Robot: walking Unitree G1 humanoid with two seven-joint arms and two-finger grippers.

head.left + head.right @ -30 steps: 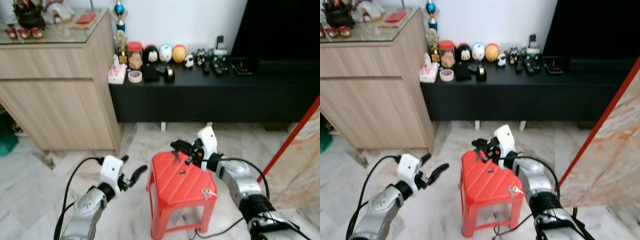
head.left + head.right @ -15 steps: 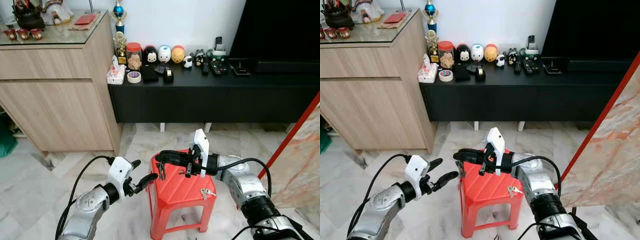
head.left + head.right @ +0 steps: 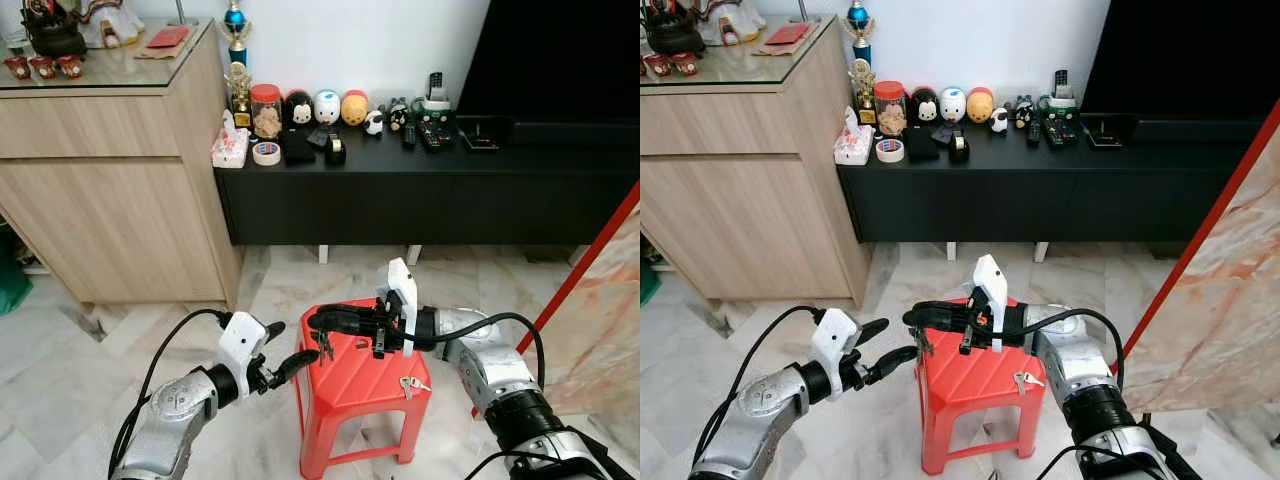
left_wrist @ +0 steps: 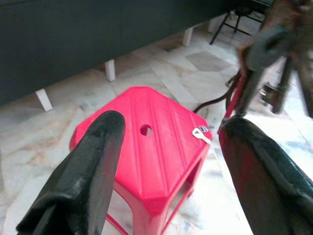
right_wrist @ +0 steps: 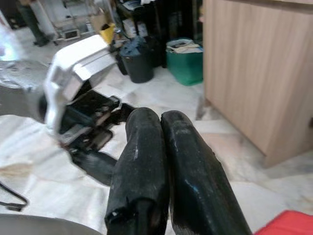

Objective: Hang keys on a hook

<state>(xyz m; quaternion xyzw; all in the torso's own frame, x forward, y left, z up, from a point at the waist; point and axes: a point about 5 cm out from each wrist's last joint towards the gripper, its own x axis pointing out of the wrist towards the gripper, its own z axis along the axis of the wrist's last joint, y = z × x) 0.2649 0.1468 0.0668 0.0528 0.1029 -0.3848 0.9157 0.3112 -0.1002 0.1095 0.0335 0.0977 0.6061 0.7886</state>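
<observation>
1. Both head views are bright and evenly lit, as by soft indoor daylight; the white wall (image 3: 330,40) at 12 o'clock is the brightest area.
2. The black cabinet (image 3: 420,200) and the dark screen (image 3: 560,60) at 1 o'clock hold almost no detail.
3. The red stool (image 3: 360,385) casts only a faint shadow on the pale marble floor (image 3: 60,370).
4. The left wrist view is soft: its near black fingers (image 4: 83,176) and the dangling metal at 2 o'clock are blurred.
5. The right wrist view is hazy and washed out toward 10 o'clock, with slight glints on its fingers (image 5: 190,161).
</observation>
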